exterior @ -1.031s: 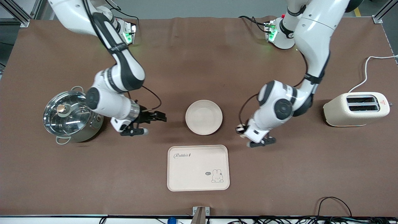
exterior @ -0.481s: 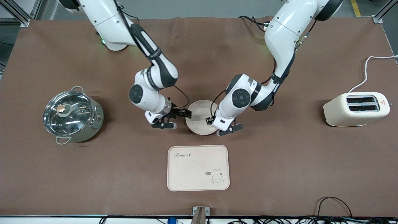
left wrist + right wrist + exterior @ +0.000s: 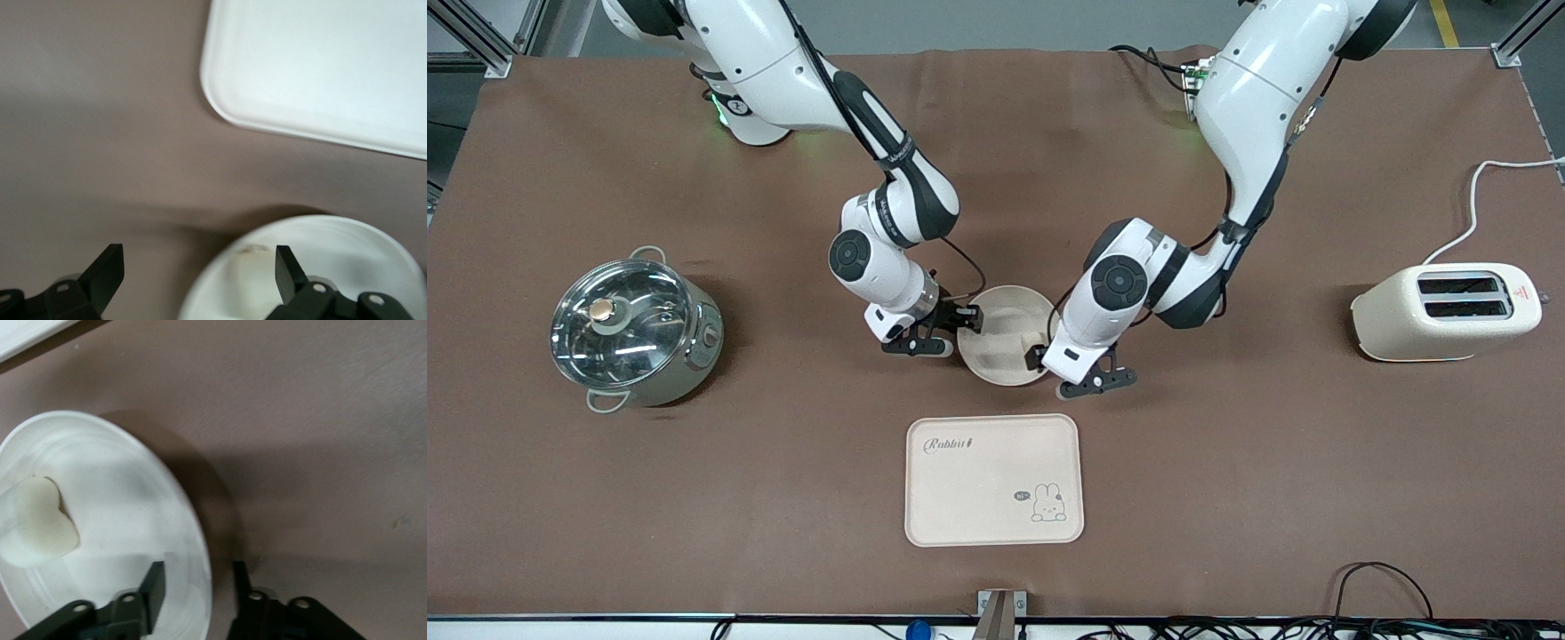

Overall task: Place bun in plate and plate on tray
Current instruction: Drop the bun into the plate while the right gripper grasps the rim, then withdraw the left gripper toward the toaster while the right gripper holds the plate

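Straddling plate (image 3: 1005, 342) rim, the right one newly lowered: both pincers (image 3: 947, 331) (image 3: 1080, 371).

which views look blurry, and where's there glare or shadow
Left wrist view: soft and smeared, the tray washed out white and the plate rim fuzzy. Right wrist view: sharper, the plate casting a dark shadow on the cloth, the bun clear. Front view: crisp, with glare on the pot lid.
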You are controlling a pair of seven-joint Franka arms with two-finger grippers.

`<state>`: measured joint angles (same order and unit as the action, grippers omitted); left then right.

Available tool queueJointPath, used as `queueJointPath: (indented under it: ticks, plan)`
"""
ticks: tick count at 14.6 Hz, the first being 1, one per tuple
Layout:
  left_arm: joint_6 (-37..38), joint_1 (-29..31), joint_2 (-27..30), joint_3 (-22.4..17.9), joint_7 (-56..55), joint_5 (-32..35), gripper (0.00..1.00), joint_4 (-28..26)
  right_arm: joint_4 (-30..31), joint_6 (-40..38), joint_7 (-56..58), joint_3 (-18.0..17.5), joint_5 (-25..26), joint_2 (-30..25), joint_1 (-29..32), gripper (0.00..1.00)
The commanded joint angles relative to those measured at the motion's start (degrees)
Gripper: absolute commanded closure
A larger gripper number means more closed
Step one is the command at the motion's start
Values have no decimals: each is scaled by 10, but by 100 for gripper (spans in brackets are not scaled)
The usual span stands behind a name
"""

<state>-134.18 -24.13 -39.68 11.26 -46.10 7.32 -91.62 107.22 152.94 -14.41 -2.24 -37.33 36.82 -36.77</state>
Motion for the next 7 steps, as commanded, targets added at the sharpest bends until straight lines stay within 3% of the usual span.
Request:
queueJointPath:
  ticks: [1,4,7]
  plan:
    - [111,66,78,3,133,36,0,9,8,7,4,0,-15,-3,5,76]
    - [159,130,134,2,243,36,0,12,7,5,5,0,-14,-4,4,96]
    - [223,188,202,3,318,33,0,13,11,3,5,0,-13,-15,0,99]
